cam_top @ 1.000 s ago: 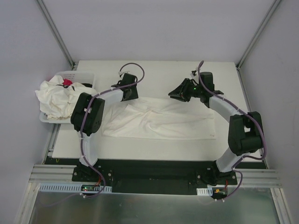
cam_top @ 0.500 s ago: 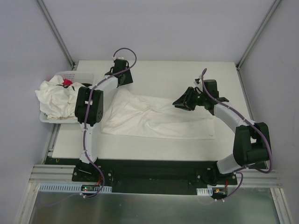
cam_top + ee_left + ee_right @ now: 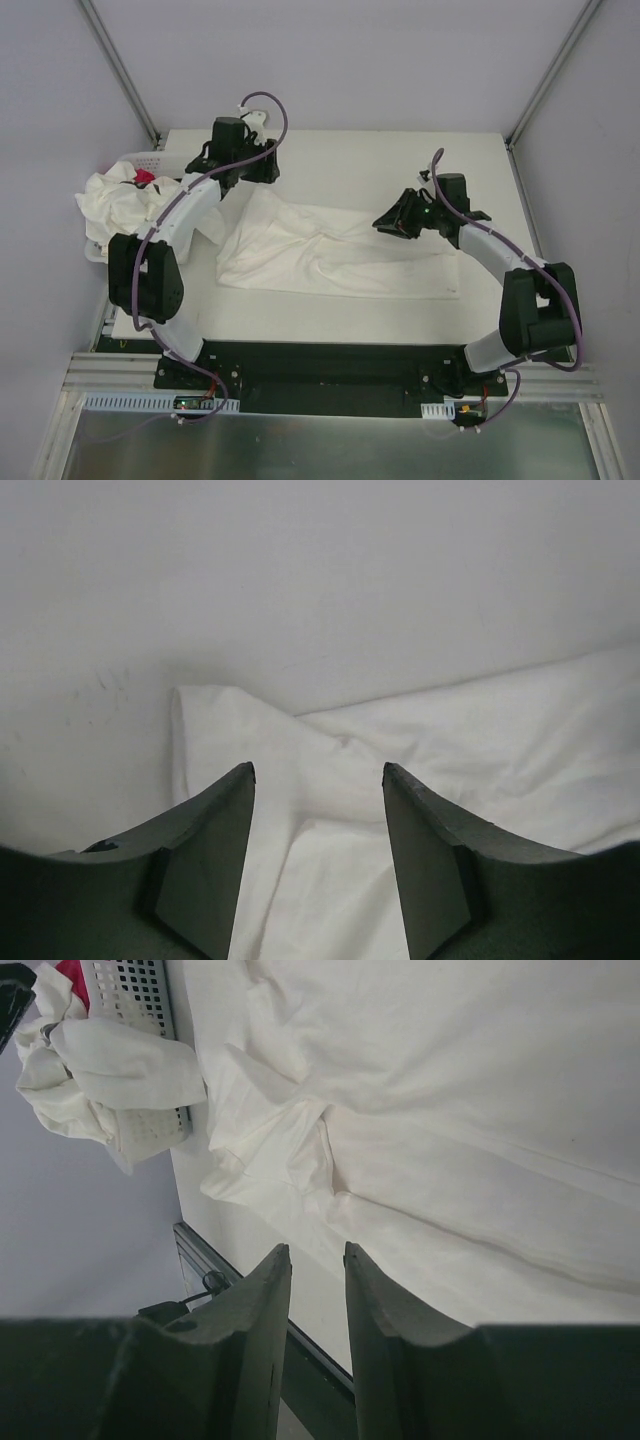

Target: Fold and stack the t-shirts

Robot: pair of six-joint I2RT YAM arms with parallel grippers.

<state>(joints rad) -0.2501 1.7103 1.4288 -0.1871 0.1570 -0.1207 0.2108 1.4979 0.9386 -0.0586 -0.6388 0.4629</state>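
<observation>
One off-white t-shirt [image 3: 340, 258] lies spread and wrinkled across the middle of the table. My left gripper [image 3: 262, 175] hovers open over its far left corner. In the left wrist view that t-shirt [image 3: 480, 740] fills the space beneath the gripper [image 3: 318, 772], with nothing between the fingers. My right gripper [image 3: 382, 222] hangs above the shirt's far edge near the middle. Its fingers [image 3: 262, 1300] stand a narrow gap apart around nothing, above the t-shirt [image 3: 450, 1110]. More t-shirts [image 3: 118, 210] are heaped at the left.
A white perforated basket [image 3: 172, 160] stands at the table's left edge under the heap of shirts, with a small red packet [image 3: 145, 177] in it. The basket [image 3: 130, 990] and heap [image 3: 100, 1070] also show in the right wrist view. The table's front edge [image 3: 215, 1260] shows at the lower left of the right wrist view.
My left arm has swung its elbow out to the left, and its gripper moved back toward the shirt's far left corner. The right gripper shifted slightly right and nearer.
</observation>
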